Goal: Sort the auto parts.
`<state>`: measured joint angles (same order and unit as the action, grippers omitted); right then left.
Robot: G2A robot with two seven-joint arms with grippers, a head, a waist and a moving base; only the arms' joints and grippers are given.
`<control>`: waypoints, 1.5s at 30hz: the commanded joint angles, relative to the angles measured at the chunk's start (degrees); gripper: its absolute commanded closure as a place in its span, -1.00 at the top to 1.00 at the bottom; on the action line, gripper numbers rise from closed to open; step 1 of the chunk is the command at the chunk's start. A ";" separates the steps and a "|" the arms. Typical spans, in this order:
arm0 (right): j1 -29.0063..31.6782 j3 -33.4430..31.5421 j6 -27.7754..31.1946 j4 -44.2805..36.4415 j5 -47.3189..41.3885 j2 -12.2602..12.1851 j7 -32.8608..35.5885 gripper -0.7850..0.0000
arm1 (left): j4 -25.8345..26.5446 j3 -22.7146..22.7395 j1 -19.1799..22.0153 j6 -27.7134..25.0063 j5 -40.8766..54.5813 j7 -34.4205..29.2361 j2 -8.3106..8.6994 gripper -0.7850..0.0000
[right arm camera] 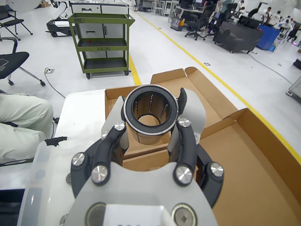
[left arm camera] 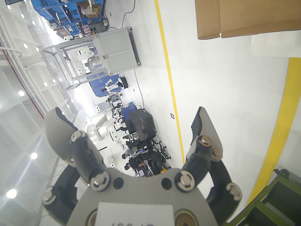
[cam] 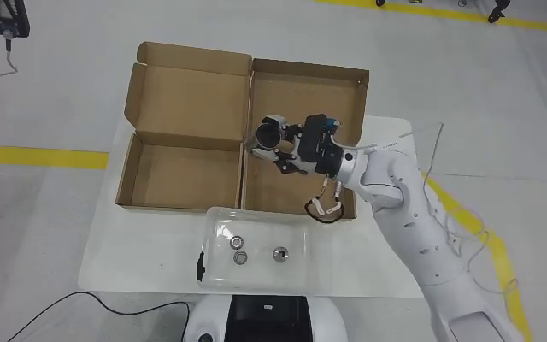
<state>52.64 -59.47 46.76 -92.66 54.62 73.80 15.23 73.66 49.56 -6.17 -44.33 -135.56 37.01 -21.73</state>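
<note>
Bearing sleeve (right arm camera: 150, 131) clamped in right claw (right arm camera: 151, 99), sides hidden behind fingers (right arm camera: 190, 111); left claw (left arm camera: 128, 114) spread wide.

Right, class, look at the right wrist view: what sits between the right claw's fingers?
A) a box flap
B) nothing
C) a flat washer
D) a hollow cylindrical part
D: the right claw is shut on a hollow cylindrical part, holding it above the open cardboard boxes.

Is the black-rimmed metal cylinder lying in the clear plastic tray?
No, the right tool grips the black-rimmed metal cylinder above the brown cardboard boxes.
</note>
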 commanded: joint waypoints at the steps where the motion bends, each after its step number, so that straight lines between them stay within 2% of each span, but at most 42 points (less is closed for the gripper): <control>1: -0.14 0.15 0.48 0.57 -1.26 -0.14 2.71 -1.00 | 0.00 0.00 0.00 0.00 0.00 0.00 0.00 1.00; 8: 0.12 1.46 4.40 1.40 -1.27 -0.88 9.90 -1.00 | 0.00 0.00 0.00 0.00 0.00 0.00 0.00 1.00; 15: 2.56 2.72 5.51 3.11 3.38 -1.22 6.99 -1.00 | 0.00 0.00 0.00 0.00 0.00 0.00 0.00 1.00; 26: 4.08 4.66 0.94 6.64 13.58 -1.35 3.26 -1.00 | 0.00 0.00 0.00 0.00 0.00 0.00 0.00 1.00; 37: 1.76 7.11 -2.85 14.23 15.60 -0.64 1.91 -1.00 | 0.00 0.00 0.00 0.00 0.00 0.00 0.00 1.00; 45: -1.81 9.38 -4.75 19.96 13.66 0.55 2.46 -1.00 | 0.00 0.00 0.00 0.00 0.00 0.00 0.00 1.00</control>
<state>51.25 -50.47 42.21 -73.31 68.66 74.18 17.33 73.66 49.56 -6.17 -44.33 -135.56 37.01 -21.73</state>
